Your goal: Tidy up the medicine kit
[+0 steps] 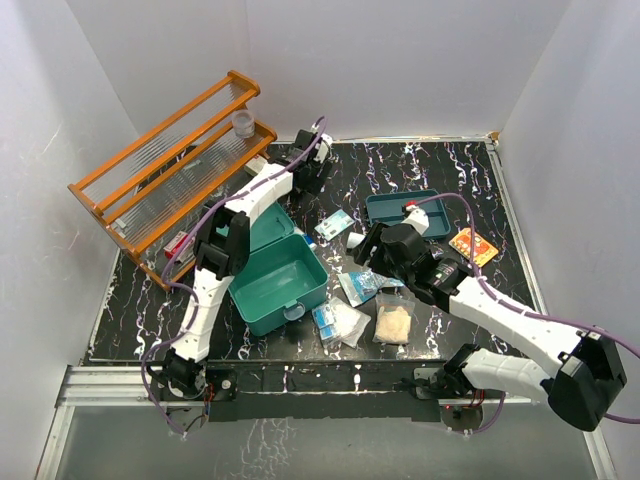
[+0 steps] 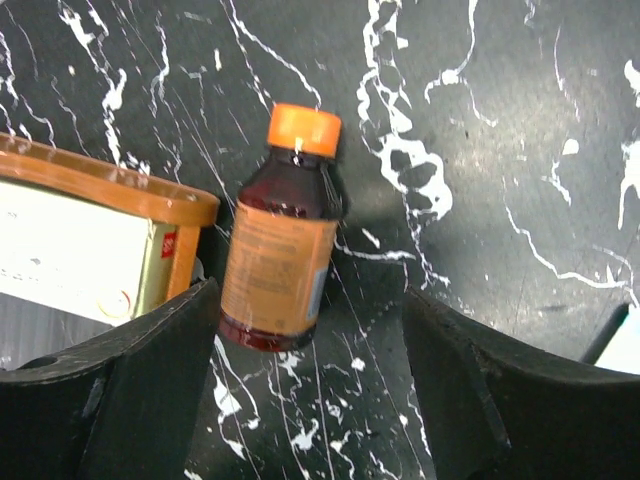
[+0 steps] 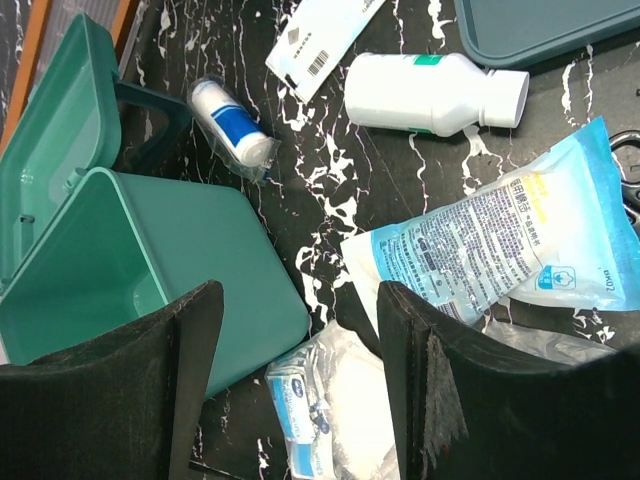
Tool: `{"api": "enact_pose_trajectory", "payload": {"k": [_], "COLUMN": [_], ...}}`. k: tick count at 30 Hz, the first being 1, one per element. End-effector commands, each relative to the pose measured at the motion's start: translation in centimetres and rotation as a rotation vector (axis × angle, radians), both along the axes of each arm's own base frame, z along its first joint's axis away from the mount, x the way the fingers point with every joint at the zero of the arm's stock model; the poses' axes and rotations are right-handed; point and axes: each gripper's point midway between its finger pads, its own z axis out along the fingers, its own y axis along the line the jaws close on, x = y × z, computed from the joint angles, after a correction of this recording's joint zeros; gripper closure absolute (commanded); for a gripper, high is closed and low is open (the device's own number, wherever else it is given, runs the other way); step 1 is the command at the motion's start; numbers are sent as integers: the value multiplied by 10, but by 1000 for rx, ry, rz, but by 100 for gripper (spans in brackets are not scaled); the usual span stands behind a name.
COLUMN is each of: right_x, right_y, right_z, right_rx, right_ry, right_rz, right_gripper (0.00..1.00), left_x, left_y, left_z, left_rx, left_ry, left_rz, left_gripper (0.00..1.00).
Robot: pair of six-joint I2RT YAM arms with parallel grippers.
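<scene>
The medicine kit point(image 1: 282, 288) is a teal box standing open at the table's near left, its lid point(image 1: 268, 228) tipped back; it looks empty in the right wrist view point(image 3: 110, 270). My left gripper point(image 1: 306, 168) is at the far side by the rack, open point(image 2: 310, 400) over a dark red syrup bottle point(image 2: 280, 250) with an orange cap that lies just ahead of the fingers. My right gripper point(image 1: 372, 250) is open point(image 3: 300, 380) above a clear packet of wipes point(image 3: 330, 400), between the kit and a blue-and-white pouch point(image 3: 500, 240).
An orange wooden rack point(image 1: 170, 170) stands at the far left, its corner point(image 2: 100, 190) beside the syrup bottle. A white bottle point(image 3: 430, 90), gauze roll point(image 3: 232, 122), barcode box point(image 3: 320, 40), shallow teal tray point(image 1: 395, 212), orange card point(image 1: 474, 246) and cotton bag point(image 1: 393, 322) lie around.
</scene>
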Motion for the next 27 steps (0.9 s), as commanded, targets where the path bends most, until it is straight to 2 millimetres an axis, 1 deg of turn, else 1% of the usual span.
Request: {"api": "enact_pose_trajectory", "payload": {"k": [1, 5, 8, 10, 13, 16, 19, 21, 23, 27], "right_x": [6, 6, 7, 7, 7, 6, 6, 7, 8, 9], "right_y": [5, 5, 5, 6, 6, 3, 2, 2, 2, 1], "right_z": [7, 6, 4, 3, 3, 2, 4, 6, 9, 14], "right_rx": [33, 28, 25, 24, 20, 23, 24, 27, 29, 30], "right_ry": [-22, -20, -17, -14, -11, -12, -17, -23, -29, -43], "right_rz": [-2, 0, 0, 2, 0, -10, -16, -16, -19, -25], "right_gripper": [40, 40, 40, 40, 41, 41, 41, 41, 42, 42], "left_x": [18, 20, 20, 19, 18, 18, 16, 15, 12, 1], "left_y": [2, 6, 8, 7, 8, 6, 5, 4, 1, -14], "left_z": [18, 5, -5, -12, -15, -16, -17, -12, -2, 44], "left_rx": [-23, -8, -12, -18, -19, -27, -40, -58, -94, -234], "left_ry": [-41, -27, -7, 7, 14, 19, 26, 28, 26, 10], "left_rz": [-9, -8, 2, 4, 11, 12, 16, 27, 38, 41], "left_gripper": [29, 30, 33, 37, 44, 45, 51, 57, 60, 61]}}
